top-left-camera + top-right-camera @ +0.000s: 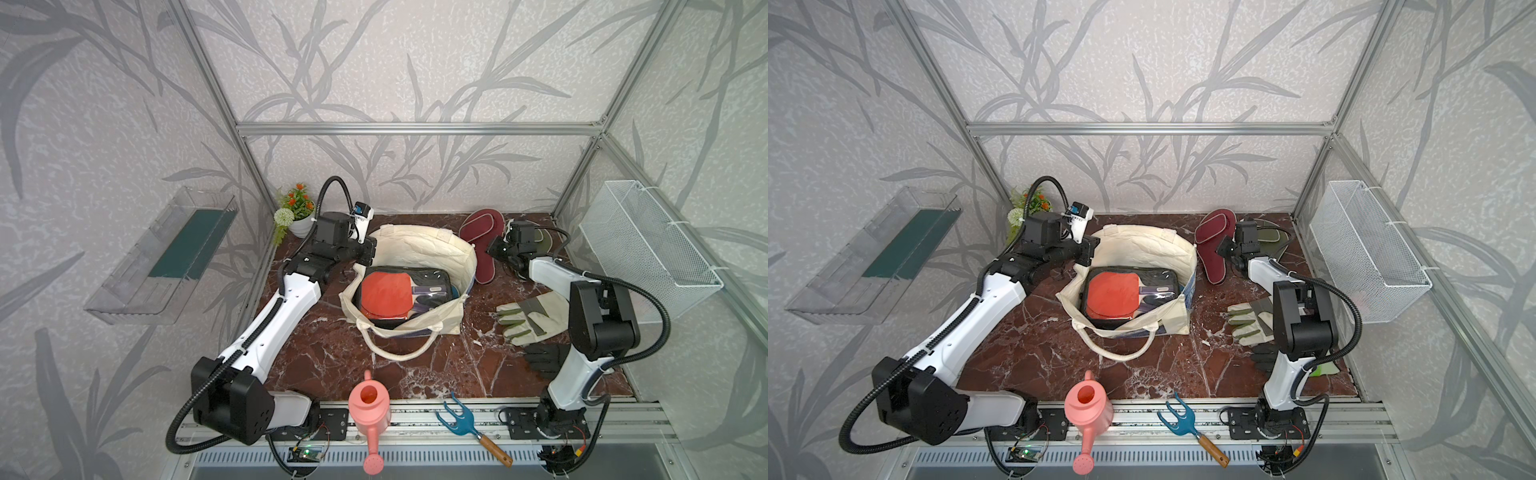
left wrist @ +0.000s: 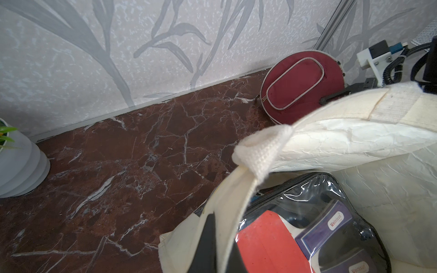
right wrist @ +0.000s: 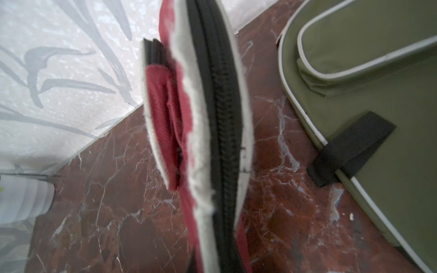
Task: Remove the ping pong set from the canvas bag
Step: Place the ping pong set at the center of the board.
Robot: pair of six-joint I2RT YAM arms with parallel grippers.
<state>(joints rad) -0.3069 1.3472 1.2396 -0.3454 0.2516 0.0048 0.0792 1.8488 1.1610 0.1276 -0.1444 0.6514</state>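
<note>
Top views, case: the black-and-red case (image 1: pixel 401 297) with its clear front is lying flat inside the canvas bag (image 1: pixel 419 245). The red-faced paddle (image 1: pixel 384 293) is showing through the plastic, and neither is out yet.
Maroon cover: the maroon cover (image 1: pixel 478 235) is already outside the bag, just beyond its far right corner. It is tilting up on its edge, not lying flat.
Olive cover: the olive cover (image 3: pixel 378 71) is lying flat on the table (image 1: pixel 332 365), farther out from the bag on that same side. It is sitting near the maroon one, seemingly not touching it.
Right gripper: the right gripper (image 1: pixel 495 249) is clamping narrowly on the maroon cover. The right wrist view is showing the cover's zip edge running straight out from the jaws.
Left gripper: the left gripper (image 1: pixel 368 255) is sitting at the bag's far left corner, closed tight. It appears to be pinching the rim there, and the left wrist view is showing cream fabric crossing right at the jaws.
Step in hand: the robot is probably setting the maroon cover down by the olive one while the left arm is holding the bag's mouth open.
Next move: the right jaws are going to need to let go, swing back over the bag and take the case by an edge, since its plastic front is looking wide and slick. The left hold is likely keeping the bag from rising with the case.
Gloves: the gardening gloves (image 1: pixel 528 318) are lying off the bag's near right corner and are not part of the job.
</note>
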